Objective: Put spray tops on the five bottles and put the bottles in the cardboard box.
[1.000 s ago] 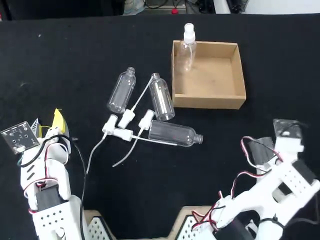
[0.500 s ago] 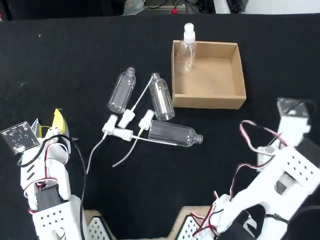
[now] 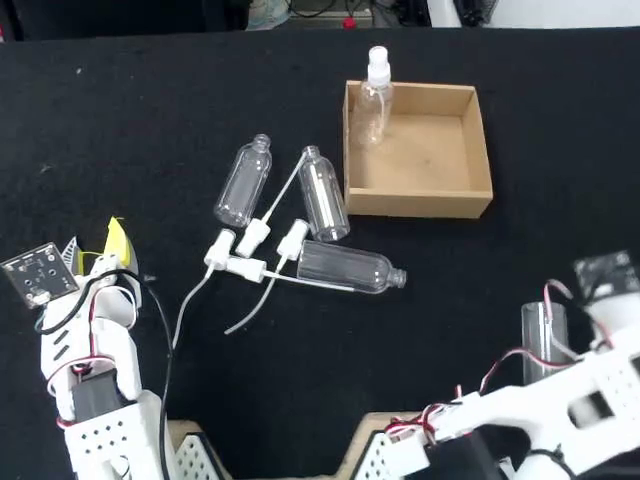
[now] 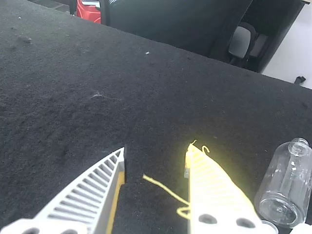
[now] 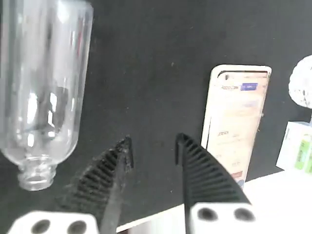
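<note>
Bottle (image 5: 44, 87) sits just beside my right gripper (image 5: 153, 141), outside one jaw, neck end toward my wrist. Jaws partly open, gripping nothing. Best, I think: shift sideways until its body is between them, then close gently; clear plastic may slip.

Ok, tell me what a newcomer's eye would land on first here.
The cardboard box at the table's far side holds one capped bottle standing in a corner. Left of it, three open bottles lie tangled with loose spray tops. A fifth bottle, uncapped, lies beside the open right gripper.
</note>
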### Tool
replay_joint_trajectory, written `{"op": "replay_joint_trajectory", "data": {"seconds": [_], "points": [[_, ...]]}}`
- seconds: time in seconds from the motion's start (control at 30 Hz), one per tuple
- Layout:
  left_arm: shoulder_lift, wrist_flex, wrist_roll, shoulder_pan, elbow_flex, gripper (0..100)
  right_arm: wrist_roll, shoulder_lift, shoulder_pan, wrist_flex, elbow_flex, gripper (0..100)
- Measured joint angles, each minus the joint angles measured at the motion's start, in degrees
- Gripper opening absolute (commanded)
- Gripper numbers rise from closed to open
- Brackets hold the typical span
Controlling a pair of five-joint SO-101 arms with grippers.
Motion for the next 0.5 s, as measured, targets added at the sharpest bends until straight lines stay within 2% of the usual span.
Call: {"op": "replay_joint_trajectory", "data": {"seconds": [0.13, 0.23, 0.33, 0.5], "points": [[0.0, 0.0, 0.0, 0.0, 0.0, 20, 2.5, 0.0, 0.9, -9.2, 10.1, 21.0], [0.0, 0.0, 0.0, 0.0, 0.0, 20, 2.7, 0.0, 0.1, -9.0, 12.5, 20.4], [0.0, 0.0, 0.0, 2.1, 0.0, 20, -0.5, 0.0, -3.0, -2.7, 12.1, 20.5], [0.0, 0.0, 0.0, 8.4, 0.0, 20, -12.4, 0.0, -10.6, 15.7, 3.3, 20.5]]}}
